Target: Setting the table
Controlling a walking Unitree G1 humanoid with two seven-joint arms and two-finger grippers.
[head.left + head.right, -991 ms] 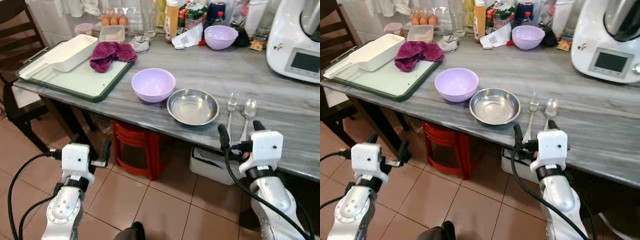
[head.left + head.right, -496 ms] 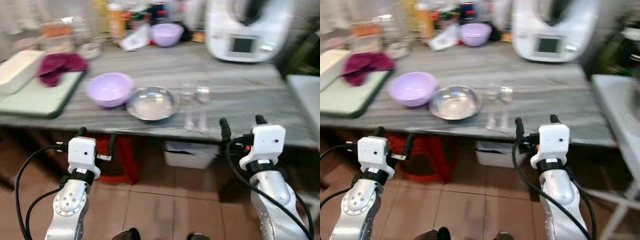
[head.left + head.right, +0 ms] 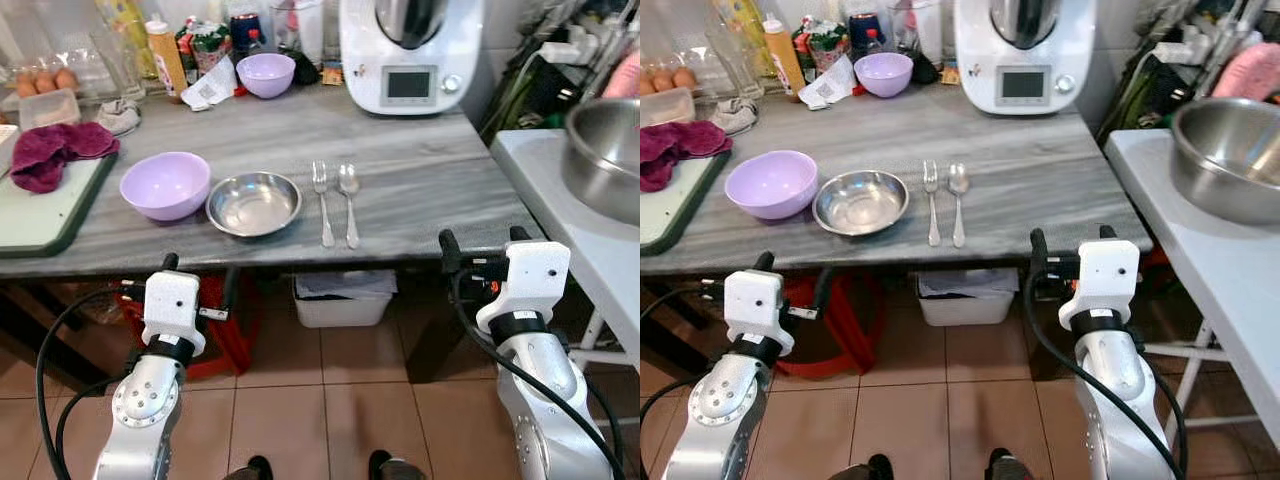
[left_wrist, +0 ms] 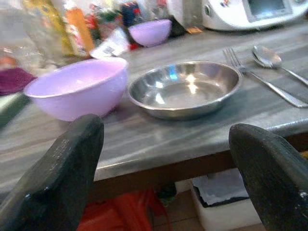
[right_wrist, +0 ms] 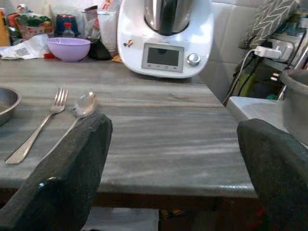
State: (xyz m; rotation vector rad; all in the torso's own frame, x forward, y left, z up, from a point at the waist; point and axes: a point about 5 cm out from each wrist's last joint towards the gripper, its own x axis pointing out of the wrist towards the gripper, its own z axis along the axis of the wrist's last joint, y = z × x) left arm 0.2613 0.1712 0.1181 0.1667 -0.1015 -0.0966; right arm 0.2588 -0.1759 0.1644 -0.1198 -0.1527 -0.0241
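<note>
Both arms held low and forward, left gripper [image 3: 196, 281] and right gripper [image 3: 481, 247] fingers spread, empty

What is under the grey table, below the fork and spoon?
Under the table stands a white bin holding something pale, with a red stool beside it. The tabletop hides the bin's back part.

Green tray [image 3: 40, 215] at our far left is cut by the frame edge, and the maroon cloth [image 3: 50, 150] on it is partly clipped too. Big steel bowl [image 3: 1230, 150] on the white side table [image 3: 1200, 250] at right runs out of frame. Egg carton [image 3: 45, 85] at the far left is cropped. Labels on the far bottles [image 3: 165, 55] are too small for us to read. The bin [image 3: 345, 295] under the table is partly hidden by the tabletop.
</note>
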